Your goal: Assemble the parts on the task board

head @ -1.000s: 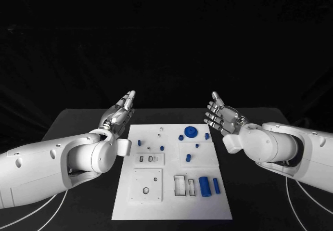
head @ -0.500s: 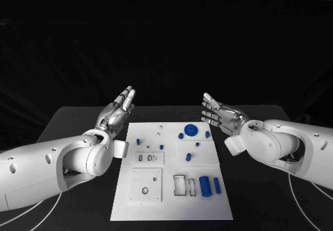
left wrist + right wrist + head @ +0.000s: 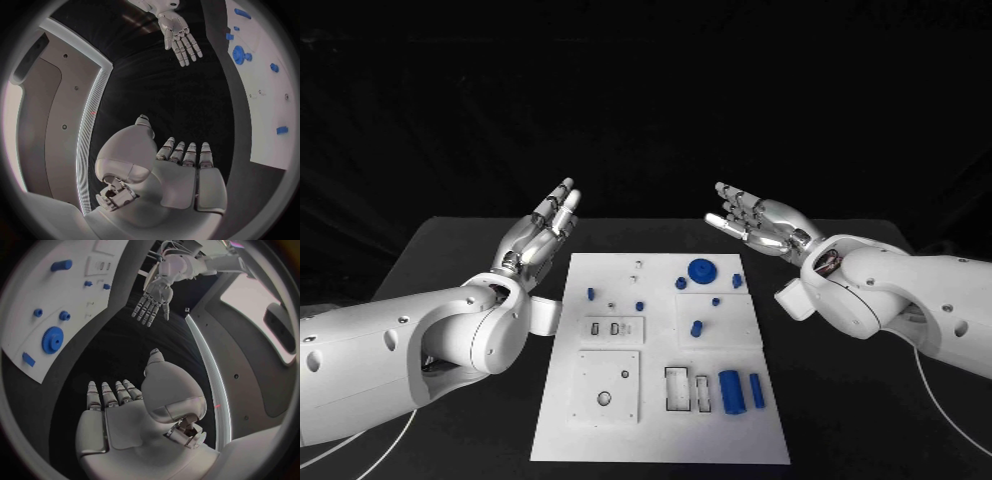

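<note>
The white task board lies in the middle of the black table. On it sit a blue gear at the far end, small blue pegs in the middle, and two blue cylinders near the front right. My left hand hovers above the board's far left corner, fingers straight and apart, holding nothing. My right hand floats above the far right corner, palm turning down, fingers spread, empty. The left wrist view shows my left hand and the right hand; the right wrist view shows my right hand and the gear.
Square plates with slots and holes occupy the board's front left. Bare black table flanks the board on both sides. My two white forearms reach in low over the table's left and right sides.
Both hands have risen and moved farther away from me; the right hand has turned more palm-down and drifted inward. The parts on the board have not moved.
</note>
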Robot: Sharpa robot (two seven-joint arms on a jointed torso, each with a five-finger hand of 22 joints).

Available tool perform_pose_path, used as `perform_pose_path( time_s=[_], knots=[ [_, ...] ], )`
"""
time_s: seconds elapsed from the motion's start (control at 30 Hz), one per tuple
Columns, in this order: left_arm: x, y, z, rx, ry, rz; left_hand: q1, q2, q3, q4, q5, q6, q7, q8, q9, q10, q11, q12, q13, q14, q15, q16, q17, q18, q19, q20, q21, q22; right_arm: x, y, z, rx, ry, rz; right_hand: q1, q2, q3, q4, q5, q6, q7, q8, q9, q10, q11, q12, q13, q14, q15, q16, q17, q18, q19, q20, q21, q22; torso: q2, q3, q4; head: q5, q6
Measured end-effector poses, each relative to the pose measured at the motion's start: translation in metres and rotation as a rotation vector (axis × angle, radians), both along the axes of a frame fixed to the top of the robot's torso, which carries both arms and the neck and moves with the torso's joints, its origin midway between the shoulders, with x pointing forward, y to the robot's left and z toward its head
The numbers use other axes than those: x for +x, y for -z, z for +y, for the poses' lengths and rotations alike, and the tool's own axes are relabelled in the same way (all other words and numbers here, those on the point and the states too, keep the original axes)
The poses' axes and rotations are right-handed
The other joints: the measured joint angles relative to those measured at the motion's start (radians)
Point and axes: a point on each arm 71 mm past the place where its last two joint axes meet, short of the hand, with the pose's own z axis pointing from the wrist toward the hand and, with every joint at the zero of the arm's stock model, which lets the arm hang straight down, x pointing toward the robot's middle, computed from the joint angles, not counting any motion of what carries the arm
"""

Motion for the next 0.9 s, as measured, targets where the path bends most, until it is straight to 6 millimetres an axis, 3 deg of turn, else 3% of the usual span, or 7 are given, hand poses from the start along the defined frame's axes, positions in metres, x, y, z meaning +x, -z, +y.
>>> perform_pose_path(
  time_s=[0.17, 0.27, 0.37, 0.5, 0.6, 0.67, 0.9],
  knots=[
    [-0.002, -0.001, 0.001, 0.004, 0.008, -0.009, 0.000, 0.000, 0.000, 0.000, 0.000, 0.000, 0.000, 0.000, 0.000, 0.002, 0.005, 0.000, 0.000, 0.001, 0.007, 0.000, 0.000, 0.000, 0.004, 0.004, 0.000, 0.000, 0.002, -0.009, 0.010, -0.180, -0.060, -0.173, 0.102, -0.016, 0.066, -0.072, 0.006, 0.071, 0.022, 0.020, 0.009, 0.006, 0.006, 0.000, 0.000, 0.000, -0.007, 0.000, 0.000, 0.014, 0.009, 0.016, 0.000, 0.002, 0.011, -0.0021, 0.0037, 0.001, 0.001],
    [-0.003, -0.002, 0.002, 0.006, 0.012, -0.013, 0.009, 0.001, 0.000, 0.000, 0.006, 0.004, 0.004, 0.000, 0.000, 0.002, 0.005, 0.000, -0.001, -0.003, 0.010, 0.000, 0.000, 0.000, 0.000, 0.007, 0.000, 0.000, 0.002, -0.014, 0.017, -0.308, -0.099, -0.285, 0.136, -0.045, 0.106, -0.112, -0.019, 0.140, 0.029, 0.035, 0.018, 0.054, 0.022, 0.011, 0.012, 0.090, 0.002, 0.030, 0.020, 0.014, 0.122, 0.026, 0.060, 0.038, 0.018, -0.0032, 0.0060, 0.002, -0.001],
    [-0.004, -0.003, 0.002, 0.007, 0.017, -0.018, 0.011, 0.003, 0.002, 0.002, 0.007, 0.003, 0.004, 0.000, 0.000, 0.002, 0.005, 0.000, -0.001, 0.001, 0.014, 0.000, 0.000, 0.000, 0.002, 0.010, 0.000, 0.000, 0.002, -0.019, 0.027, -0.444, -0.140, -0.398, 0.163, -0.072, 0.147, -0.145, -0.061, 0.244, 0.032, 0.055, 0.028, 0.214, 0.040, 0.053, 0.040, 0.510, 0.012, 0.164, 0.103, 0.014, 0.516, 0.036, 0.223, 0.114, 0.026, -0.0040, 0.0085, 0.002, -0.002],
    [-0.004, -0.005, 0.002, 0.007, 0.023, -0.022, 0.015, 0.007, 0.005, 0.001, 0.012, 0.006, 0.006, 0.000, 0.000, 0.002, 0.005, 0.000, -0.001, 0.001, 0.014, 0.000, 0.000, 0.000, 0.000, 0.014, 0.000, 0.000, 0.001, -0.022, 0.041, -0.607, -0.193, -0.507, 0.177, -0.108, 0.216, -0.172, -0.099, 0.458, 0.034, 0.086, 0.048, 0.471, 0.060, 0.075, 0.076, 0.870, -0.005, 0.213, 0.160, 0.029, 0.839, 0.036, 0.264, 0.112, 0.036, -0.0040, 0.0126, 0.004, -0.005],
    [-0.005, -0.005, 0.001, 0.006, 0.028, -0.024, 0.018, 0.010, 0.006, 0.000, 0.015, 0.007, 0.007, 0.000, 0.000, -0.001, 0.009, 0.000, -0.001, 0.001, 0.014, 0.000, 0.000, 0.000, 0.000, 0.014, 0.000, 0.000, 0.001, -0.024, 0.048, -0.707, -0.220, -0.563, 0.198, -0.131, 0.248, -0.204, -0.100, 0.564, 0.030, 0.097, 0.056, 0.668, 0.069, 0.101, 0.104, 1.134, -0.058, 0.318, 0.233, 0.029, 1.074, -0.017, 0.340, 0.139, 0.044, -0.0046, 0.0167, 0.004, -0.007],
    [-0.005, -0.006, 0.001, 0.006, 0.031, -0.024, 0.020, 0.012, 0.006, 0.000, 0.015, 0.007, 0.007, 0.000, 0.000, -0.001, 0.009, 0.000, -0.001, 0.001, 0.014, 0.000, 0.000, 0.000, 0.000, 0.014, 0.000, 0.000, 0.000, -0.024, 0.052, -0.772, -0.233, -0.596, 0.210, -0.143, 0.265, -0.221, -0.100, 0.638, 0.047, 0.104, 0.065, 0.730, 0.063, 0.102, 0.109, 1.244, -0.085, 0.400, 0.287, 0.029, 1.178, -0.047, 0.390, 0.164, 0.049, -0.0053, 0.0195, 0.002, -0.009],
    [-0.005, -0.006, 0.002, 0.006, 0.034, -0.025, 0.020, 0.012, 0.009, 0.003, 0.020, 0.007, 0.007, 0.000, 0.000, -0.001, 0.009, 0.000, -0.001, 0.001, 0.014, 0.000, 0.000, 0.009, 0.000, 0.014, 0.000, 0.000, -0.003, -0.025, 0.059, -0.889, -0.248, -0.657, 0.209, -0.174, 0.293, -0.244, -0.109, 0.731, 0.055, 0.104, 0.094, 0.834, 0.052, 0.103, 0.108, 1.337, -0.122, 0.642, 0.440, 0.029, 1.295, -0.102, 0.518, 0.259, 0.060, -0.0070, 0.0240, -0.001, -0.013]
  ],
)
